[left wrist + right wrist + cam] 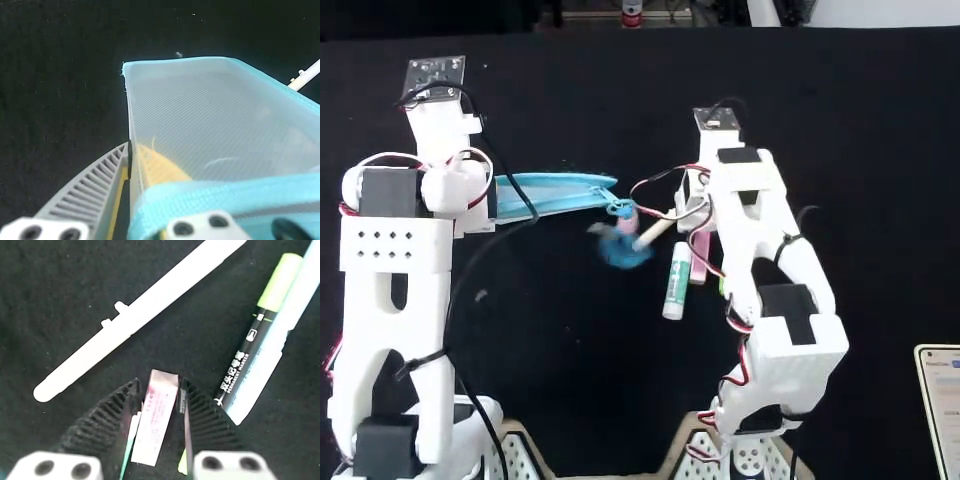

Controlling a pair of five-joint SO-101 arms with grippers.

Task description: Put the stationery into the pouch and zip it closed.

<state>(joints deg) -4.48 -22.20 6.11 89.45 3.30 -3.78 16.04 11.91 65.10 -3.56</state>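
In the high view the pouch (555,192), a slim light-blue case, is held up at the left arm's side of the counter (570,370). Its end points toward the middle. A white pen (655,232) and a pale pen (674,282) lie loose just beyond it, so filling looks barely begun and the zipping remains.

In the left wrist view the left end effector (134,155) is clamped on the pouch's edge. The wall is translucent mesh under a blue zip band.

In the right wrist view the right end effector (157,390) is closed against a small pink block (156,425), with a black marker (245,365) nearby.
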